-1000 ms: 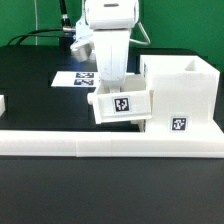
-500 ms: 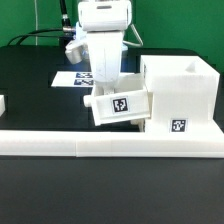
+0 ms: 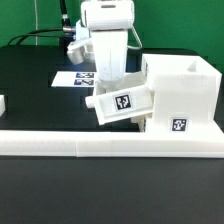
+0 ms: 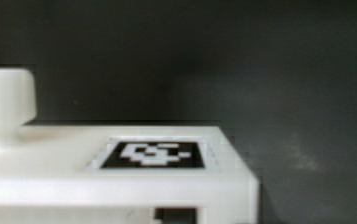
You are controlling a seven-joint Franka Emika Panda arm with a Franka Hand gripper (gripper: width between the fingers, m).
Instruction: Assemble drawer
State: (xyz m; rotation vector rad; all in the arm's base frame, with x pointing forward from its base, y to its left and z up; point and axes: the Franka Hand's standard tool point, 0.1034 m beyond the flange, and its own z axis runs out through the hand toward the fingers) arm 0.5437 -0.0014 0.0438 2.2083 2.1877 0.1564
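Note:
A small white open-top drawer box [image 3: 124,105] with a square tag hangs tilted in the air, its right side raised, just to the exterior view's left of the large white casing [image 3: 183,92]. My gripper [image 3: 110,90] comes down from above and is shut on the box's upper edge; the fingertips are hidden behind it. The casing stands nearly upright with a tag on its front. In the wrist view the box's tagged face [image 4: 157,156] fills the lower part and the box's own white knob sticks out from it. My fingers do not show there.
A long low white L-shaped rail [image 3: 90,143] runs along the front of the black table, with the casing against it. The marker board [image 3: 72,78] lies behind my arm. A small white part [image 3: 2,103] sits at the exterior view's left edge.
The small box has tilted further, its right side rising, and has shifted slightly toward the casing. The casing has tipped slightly to the right; the rail has not moved.

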